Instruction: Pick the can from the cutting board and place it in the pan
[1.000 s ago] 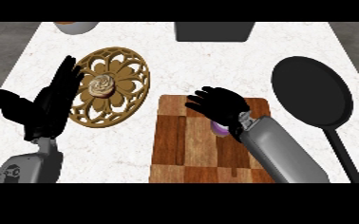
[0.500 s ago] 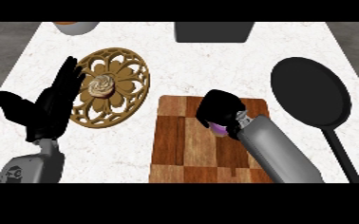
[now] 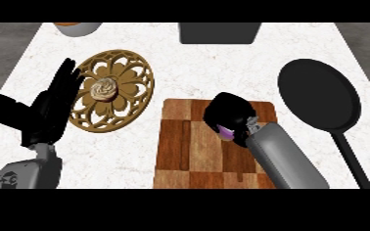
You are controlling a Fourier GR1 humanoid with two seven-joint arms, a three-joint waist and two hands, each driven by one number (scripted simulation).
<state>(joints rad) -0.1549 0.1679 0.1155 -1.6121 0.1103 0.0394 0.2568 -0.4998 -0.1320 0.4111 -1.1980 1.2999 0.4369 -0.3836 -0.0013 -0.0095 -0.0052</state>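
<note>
The right robot hand [image 3: 230,113] is curled down over a small purple can [image 3: 226,133] on the brown wooden cutting board [image 3: 189,147]. Its black fingers wrap around the can and hide most of it. Only a bit of purple peeks out under the hand, so it may still be sitting on the board; the view is too blocked to be sure. The grey forearm runs from the hand to the lower right.

To the right of the board lies the black round pan [image 3: 318,100], with its long handle pointing toward the bottom edge. The pan and the can are apart.

The left robot hand [image 3: 52,107] rests at the left side, fingers straight and pointing up. Just beside it sits a round golden plate with a flower pattern [image 3: 123,98], with a small tan swirl-topped cupcake [image 3: 103,89] in its middle.

Everything sits on a white speckled countertop [image 3: 217,63]. At the far edge stand a dark grey box [image 3: 219,33] and a pale bowl with an orange inside [image 3: 76,28].
</note>
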